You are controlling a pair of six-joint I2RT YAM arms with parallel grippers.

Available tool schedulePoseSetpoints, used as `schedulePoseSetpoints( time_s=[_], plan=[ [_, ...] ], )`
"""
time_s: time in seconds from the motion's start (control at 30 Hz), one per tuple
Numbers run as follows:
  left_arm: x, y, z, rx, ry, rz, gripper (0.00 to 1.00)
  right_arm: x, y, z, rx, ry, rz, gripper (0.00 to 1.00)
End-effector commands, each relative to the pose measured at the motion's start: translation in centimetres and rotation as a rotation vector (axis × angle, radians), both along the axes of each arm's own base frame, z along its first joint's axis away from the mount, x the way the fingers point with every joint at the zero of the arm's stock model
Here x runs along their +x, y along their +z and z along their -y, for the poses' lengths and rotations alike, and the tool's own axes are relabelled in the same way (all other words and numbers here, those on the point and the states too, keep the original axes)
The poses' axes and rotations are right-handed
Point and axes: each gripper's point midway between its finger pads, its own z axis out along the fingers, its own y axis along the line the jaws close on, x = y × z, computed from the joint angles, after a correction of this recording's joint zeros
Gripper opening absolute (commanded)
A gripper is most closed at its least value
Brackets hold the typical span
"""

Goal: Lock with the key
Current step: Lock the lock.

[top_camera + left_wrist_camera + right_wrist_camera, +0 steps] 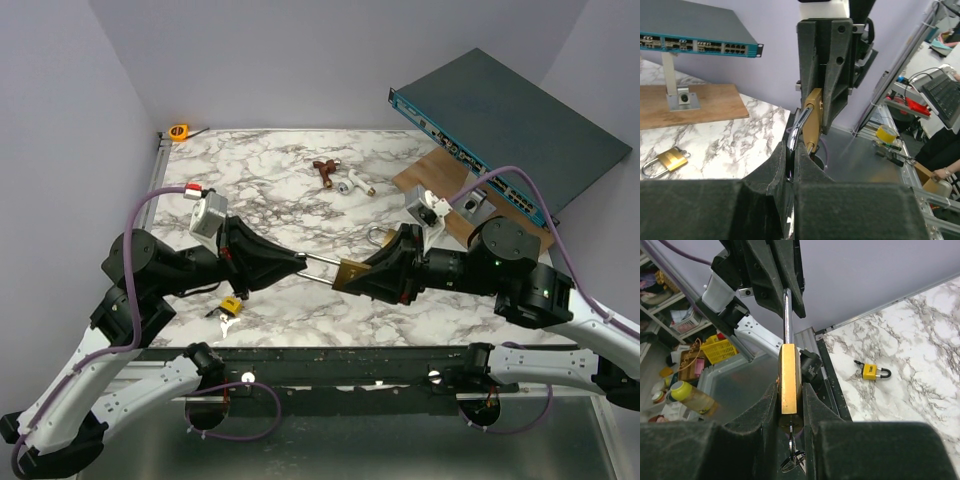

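A brass padlock (350, 272) with a long silver shackle (322, 263) hangs above the table between my two grippers. My right gripper (360, 278) is shut on its brass body (789, 382). My left gripper (299, 262) is shut on the shackle (798, 126). In the right wrist view a small silvery key on a ring (793, 460) sticks out of the bottom of the body, between my fingers (812, 405). A small yellow-and-black padlock (231, 304) lies near the front left edge with more tiny keys (226, 322) beside it.
A second brass padlock (380, 238) lies on the marble behind the grippers. A brown and a white object (338, 177) lie farther back. A network switch (505, 120) on a wooden stand (440, 185) fills the back right. An orange tape measure (179, 131) sits at the back left corner.
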Motion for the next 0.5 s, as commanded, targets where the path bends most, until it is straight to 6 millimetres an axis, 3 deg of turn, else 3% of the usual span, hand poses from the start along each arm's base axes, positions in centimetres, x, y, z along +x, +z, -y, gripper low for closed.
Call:
schedulePoseSetpoints(
  time_s=[0.0, 0.47],
  plan=[
    [-7.7, -3.2, 0.8, 0.121, -0.479, -0.102, 0.0, 4.1, 4.2, -3.0, 0.175, -0.137, 0.078, 0.01],
    [-6.3, -4.7, 1.6, 0.174, -0.404, -0.146, 0.0, 3.9, 5.9, -3.6, 0.215, -0.108, 0.099, 0.01]
  ],
)
